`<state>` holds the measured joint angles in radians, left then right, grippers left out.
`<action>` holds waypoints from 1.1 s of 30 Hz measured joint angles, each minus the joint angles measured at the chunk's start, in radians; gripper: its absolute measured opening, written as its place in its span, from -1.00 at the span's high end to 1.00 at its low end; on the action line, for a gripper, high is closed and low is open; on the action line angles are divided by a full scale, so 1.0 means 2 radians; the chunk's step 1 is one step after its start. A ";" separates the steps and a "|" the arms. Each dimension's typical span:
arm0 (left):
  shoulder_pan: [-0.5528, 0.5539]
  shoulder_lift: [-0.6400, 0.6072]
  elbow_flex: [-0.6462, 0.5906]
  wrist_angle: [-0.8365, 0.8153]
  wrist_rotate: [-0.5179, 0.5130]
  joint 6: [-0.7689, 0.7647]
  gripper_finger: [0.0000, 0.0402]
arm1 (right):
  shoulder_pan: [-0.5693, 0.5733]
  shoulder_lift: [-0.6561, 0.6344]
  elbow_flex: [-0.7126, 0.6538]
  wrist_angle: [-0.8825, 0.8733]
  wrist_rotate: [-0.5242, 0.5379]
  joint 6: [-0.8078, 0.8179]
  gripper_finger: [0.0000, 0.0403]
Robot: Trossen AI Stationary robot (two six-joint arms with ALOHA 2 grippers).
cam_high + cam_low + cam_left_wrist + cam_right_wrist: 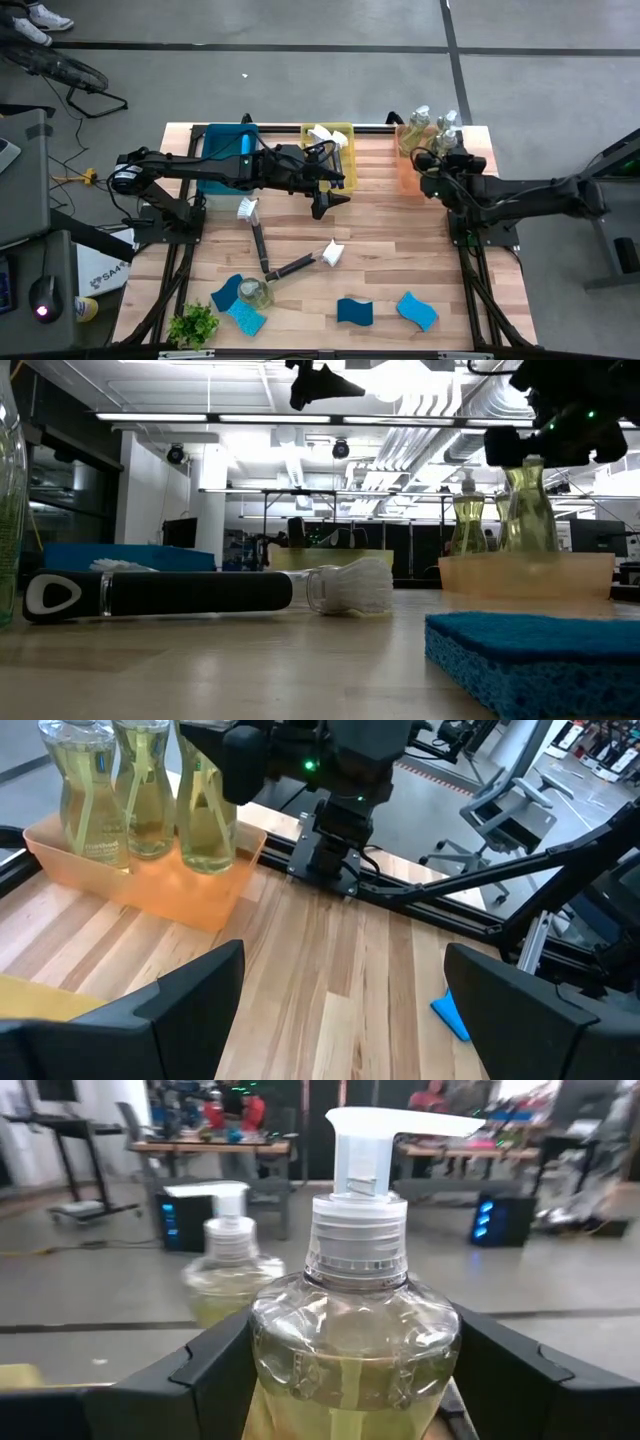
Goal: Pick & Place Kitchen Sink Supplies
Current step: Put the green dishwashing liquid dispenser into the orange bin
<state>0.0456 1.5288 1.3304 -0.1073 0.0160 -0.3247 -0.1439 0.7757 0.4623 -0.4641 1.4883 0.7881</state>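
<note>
Right end effector (350, 1380) pinching a bottle (352, 1320) over the orange bin (412, 168), upper right of frame. Advised: lower upright, clear of neighbouring bottles, release only once seated. Left end effector (333, 196) spread, empty, mid-surface.

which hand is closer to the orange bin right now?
Right. The right hand is at the orange bin, its fingers either side of a soap bottle in it. The left hand hangs open over mid-table, well away from the bin.
</note>
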 joint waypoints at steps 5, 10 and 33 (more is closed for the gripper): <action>0.000 0.000 0.000 -0.001 0.000 -0.001 -0.68 | -0.027 -0.001 -0.010 0.003 0.004 -0.011 -0.36; 0.000 0.000 0.000 -0.001 0.000 -0.001 -0.68 | -0.055 0.001 -0.010 -0.007 -0.007 0.000 -0.36; 0.000 0.000 0.000 -0.004 0.000 -0.001 -0.68 | -0.176 0.029 -0.010 -0.015 -0.062 0.043 -0.41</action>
<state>0.0456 1.5288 1.3304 -0.1154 0.0151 -0.3275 -0.4956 0.8329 0.4423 -0.4945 1.3643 0.8744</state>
